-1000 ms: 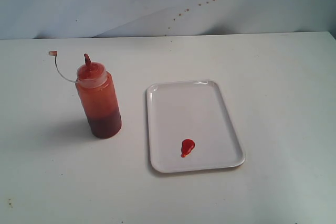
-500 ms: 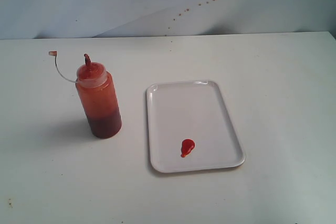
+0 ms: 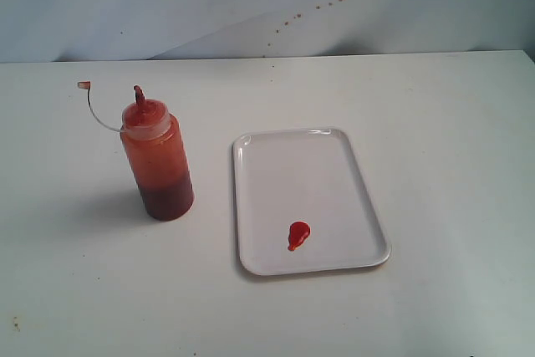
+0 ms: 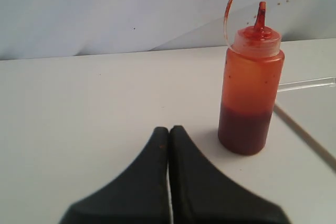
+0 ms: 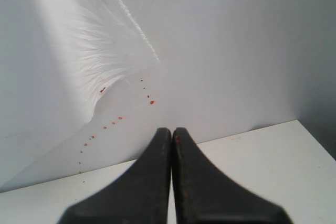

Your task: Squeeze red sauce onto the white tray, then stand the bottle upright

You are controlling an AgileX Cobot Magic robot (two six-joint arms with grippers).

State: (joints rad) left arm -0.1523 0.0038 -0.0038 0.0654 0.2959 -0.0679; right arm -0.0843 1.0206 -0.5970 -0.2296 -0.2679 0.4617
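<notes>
The bottle [image 3: 157, 156] stands upright on the table, left of the white tray [image 3: 309, 165], with its cap [image 3: 84, 84] hanging on a thin tether. A teardrop blob of red sauce [image 3: 298, 234] lies near the tray's front edge. Neither arm shows in the exterior view. In the left wrist view my left gripper [image 4: 169, 129] is shut and empty, a short way from the bottle [image 4: 250, 85], with the tray's rim [image 4: 307, 83] beyond it. My right gripper [image 5: 171, 130] is shut and empty, facing the backdrop.
A white backdrop [image 3: 251, 6] speckled with small red sauce spots [image 5: 151, 102] rises behind the table's far edge. The table top [image 3: 451, 123] is white.
</notes>
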